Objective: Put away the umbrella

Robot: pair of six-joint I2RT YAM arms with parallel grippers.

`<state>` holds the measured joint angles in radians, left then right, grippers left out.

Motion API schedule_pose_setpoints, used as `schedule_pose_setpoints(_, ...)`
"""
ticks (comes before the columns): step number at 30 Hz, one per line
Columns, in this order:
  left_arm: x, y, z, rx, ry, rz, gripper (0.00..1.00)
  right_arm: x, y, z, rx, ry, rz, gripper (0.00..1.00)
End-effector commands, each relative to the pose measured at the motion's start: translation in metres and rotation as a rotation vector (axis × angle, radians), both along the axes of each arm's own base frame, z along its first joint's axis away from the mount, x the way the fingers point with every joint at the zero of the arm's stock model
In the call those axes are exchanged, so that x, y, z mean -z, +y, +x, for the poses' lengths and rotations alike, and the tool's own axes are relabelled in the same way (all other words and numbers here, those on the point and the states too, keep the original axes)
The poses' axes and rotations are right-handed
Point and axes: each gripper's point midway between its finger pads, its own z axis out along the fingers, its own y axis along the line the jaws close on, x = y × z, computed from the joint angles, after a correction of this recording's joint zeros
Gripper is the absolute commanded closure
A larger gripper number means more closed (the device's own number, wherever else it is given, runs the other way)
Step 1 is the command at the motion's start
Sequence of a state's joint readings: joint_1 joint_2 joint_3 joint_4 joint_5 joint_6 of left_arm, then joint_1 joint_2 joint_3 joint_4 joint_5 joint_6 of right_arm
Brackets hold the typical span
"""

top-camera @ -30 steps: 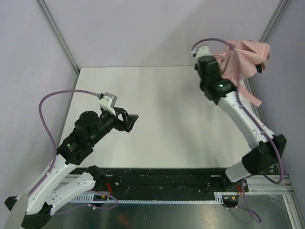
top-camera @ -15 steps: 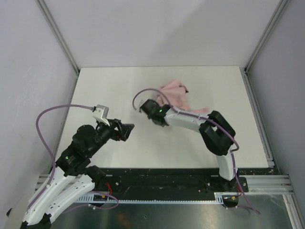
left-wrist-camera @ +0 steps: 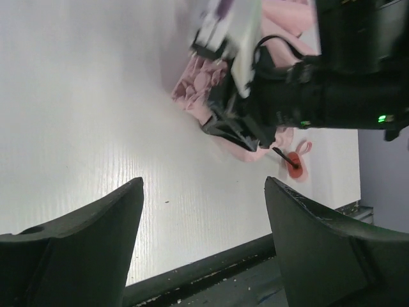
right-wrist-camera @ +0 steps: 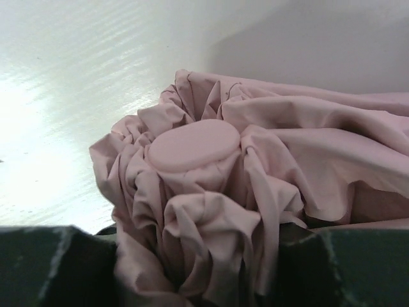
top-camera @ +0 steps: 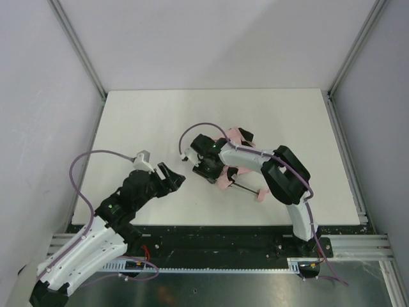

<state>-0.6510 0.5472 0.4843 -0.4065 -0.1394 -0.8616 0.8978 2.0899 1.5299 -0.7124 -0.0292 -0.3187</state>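
Observation:
The pale pink umbrella [top-camera: 225, 180] lies on the white table [top-camera: 147, 121] near the middle. Its thin black shaft [top-camera: 244, 187] runs right to the small pink handle [top-camera: 261, 194]. My right gripper [top-camera: 211, 170] is down on the bunched fabric. In the right wrist view the gathered fabric and round top cap [right-wrist-camera: 192, 144] fill the space between the fingers [right-wrist-camera: 51, 265], so my right gripper [right-wrist-camera: 204, 272] is shut on the umbrella. My left gripper [top-camera: 170, 176] is open and empty, left of the umbrella. In the left wrist view my left gripper [left-wrist-camera: 204, 249] faces the umbrella [left-wrist-camera: 198, 86] and handle [left-wrist-camera: 295, 165].
Grey walls with metal posts [top-camera: 80, 51] close in the table on three sides. A black rail [top-camera: 217, 240] runs along the near edge. The right arm's elbow [top-camera: 287, 173] is folded low over the table, right of the umbrella.
My right arm swung from the far right corner down to the table's middle with the umbrella; its shaft and handle now show on the table. My left gripper moved slightly nearer.

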Motion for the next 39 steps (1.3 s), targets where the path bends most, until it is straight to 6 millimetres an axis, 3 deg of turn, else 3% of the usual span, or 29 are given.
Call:
schedule_pose_setpoints(1, -0.004, -0.017, 0.011, -0.043, 0.038, -0.154, 0.18, 0.071, 0.005, -0.090, 0.086, 0.518, 0.107, 1.00)
schedule_pose_setpoints(6, 0.020, -0.045, 0.004, 0.036, 0.166, -0.239, 0.13, 0.080, 0.013, -0.097, 0.116, 0.629, 0.231, 1.00)
schedule_pose_setpoints(9, 0.034, -0.052, 0.007, -0.032, 0.223, -0.433, 0.10, 0.083, 0.015, -0.097, 0.111, 0.662, 0.274, 1.00)
schedule_pose_setpoints(12, 0.046, -0.049, 0.016, -0.131, 0.289, -0.584, 0.09, 0.088, 0.012, -0.093, 0.113, 0.650, 0.294, 1.00)
schedule_pose_setpoints(20, 0.066, -0.028, 0.036, -0.318, 0.380, -0.673, 0.08, 0.090, 0.005, -0.087, 0.123, 0.589, 0.317, 1.00)
schedule_pose_setpoints(24, 0.062, -0.025, 0.049, -0.346, 0.371, -0.675, 0.06, 0.087, 0.006, -0.084, 0.123, 0.567, 0.323, 1.00)
schedule_pose_setpoints(32, 0.059, -0.048, 0.076, -0.229, 0.323, -0.604, 0.03, 0.079, 0.010, -0.080, 0.109, 0.549, 0.348, 1.00)
schedule_pose_setpoints(36, 0.078, -0.053, 0.081, -0.202, 0.319, -0.528, 0.05, 0.076, 0.015, -0.078, 0.086, 0.537, 0.369, 1.00)
schedule_pose_setpoints(39, 0.103, -0.052, 0.071, -0.205, 0.378, -0.493, 0.06, 0.070, 0.015, -0.077, 0.064, 0.523, 0.377, 1.00)
